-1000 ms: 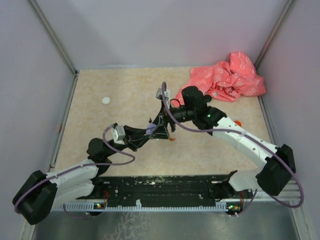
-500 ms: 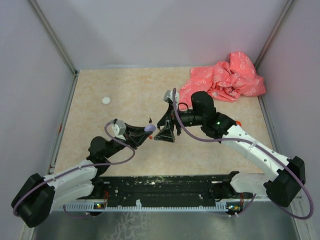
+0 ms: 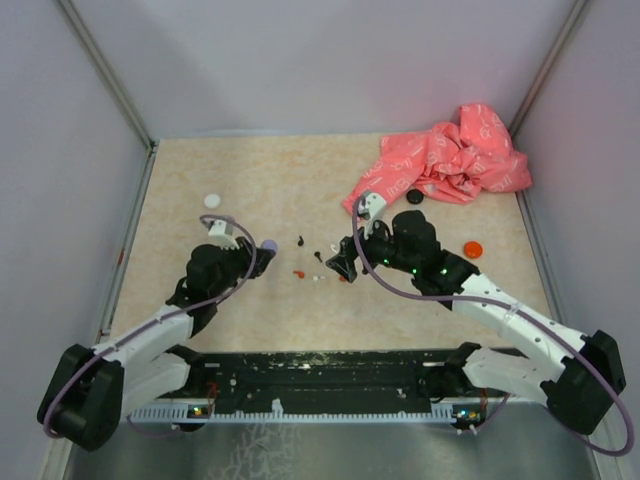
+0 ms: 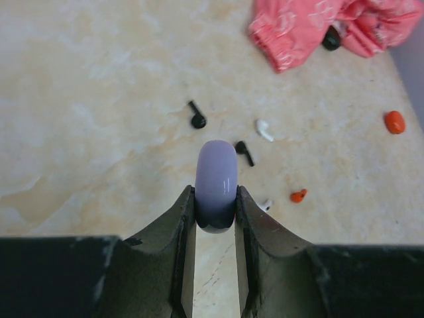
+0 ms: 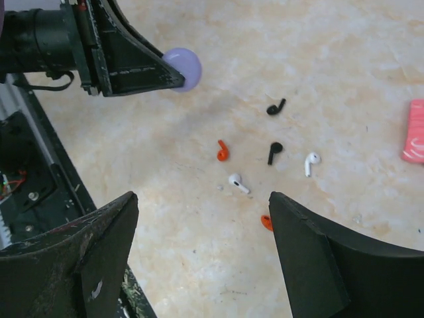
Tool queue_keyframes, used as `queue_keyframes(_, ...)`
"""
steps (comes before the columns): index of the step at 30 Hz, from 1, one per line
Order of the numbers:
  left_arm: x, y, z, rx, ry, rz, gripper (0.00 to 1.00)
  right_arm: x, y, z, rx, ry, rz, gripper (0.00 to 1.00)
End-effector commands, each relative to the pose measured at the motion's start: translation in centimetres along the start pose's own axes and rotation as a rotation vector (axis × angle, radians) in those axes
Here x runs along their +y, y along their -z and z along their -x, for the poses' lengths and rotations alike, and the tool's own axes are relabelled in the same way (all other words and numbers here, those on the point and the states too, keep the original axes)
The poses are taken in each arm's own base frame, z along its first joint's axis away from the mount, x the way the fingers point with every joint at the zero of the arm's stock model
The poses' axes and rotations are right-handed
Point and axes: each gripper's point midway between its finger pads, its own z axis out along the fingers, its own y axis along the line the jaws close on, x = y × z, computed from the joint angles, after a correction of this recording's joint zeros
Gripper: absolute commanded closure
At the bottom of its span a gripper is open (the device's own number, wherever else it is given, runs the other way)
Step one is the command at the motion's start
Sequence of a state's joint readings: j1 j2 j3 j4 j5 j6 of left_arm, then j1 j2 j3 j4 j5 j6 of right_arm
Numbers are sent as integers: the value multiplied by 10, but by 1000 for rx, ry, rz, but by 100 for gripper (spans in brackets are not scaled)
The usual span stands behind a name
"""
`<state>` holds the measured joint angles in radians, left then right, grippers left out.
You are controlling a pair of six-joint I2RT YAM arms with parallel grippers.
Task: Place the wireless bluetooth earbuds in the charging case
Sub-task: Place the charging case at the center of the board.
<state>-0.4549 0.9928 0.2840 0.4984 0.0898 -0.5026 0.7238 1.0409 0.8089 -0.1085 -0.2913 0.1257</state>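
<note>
A beige speckled bench carries a crumpled pink fabric cloth lying beyond the right end effector, whose jaws gape wide and empty. The left end effector is clamped on a lilac pebble-shaped charging case. Tiny black, white and red earbuds lie loose on the bench between both end effectors.

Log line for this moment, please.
left gripper: shut on purple case | right gripper: open, pointed at earbuds | earbuds: loose on table

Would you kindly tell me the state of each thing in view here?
left pincer: shut on the purple case
right pincer: open, holding nothing
purple case: clamped edge-on, apparently closed
earbuds: lying loose on the table
pink cloth: crumpled at the far right
</note>
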Motion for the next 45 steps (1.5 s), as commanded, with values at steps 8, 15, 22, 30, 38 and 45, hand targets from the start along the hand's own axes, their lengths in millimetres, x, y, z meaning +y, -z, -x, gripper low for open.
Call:
queue_keyframes(8, 71, -8, -48, 231, 234, 262, 96, -25, 6, 6, -135, 12, -134, 20)
queue_keyframes(15, 94, -15, -54, 312, 250, 351, 76, -20, 5, 0, -137, 17, -102, 20)
queue_keyframes(22, 110, -5, -53, 366, 253, 476, 53, -17, 9, 3, -155, 24, -94, 20)
queue_keyframes(30, 121, 19, -22, 340, 184, 618, 41, -10, 14, 7, -172, 33, -61, 20)
queue_keyframes(38, 122, 18, 56, 276, -6, 681, 0, -6, 16, 7, -172, 35, -42, 20)
queue_keyframes(45, 156, 2, 111, 213, -55, 733, 0, -7, 16, 6, -166, 36, -44, 20)
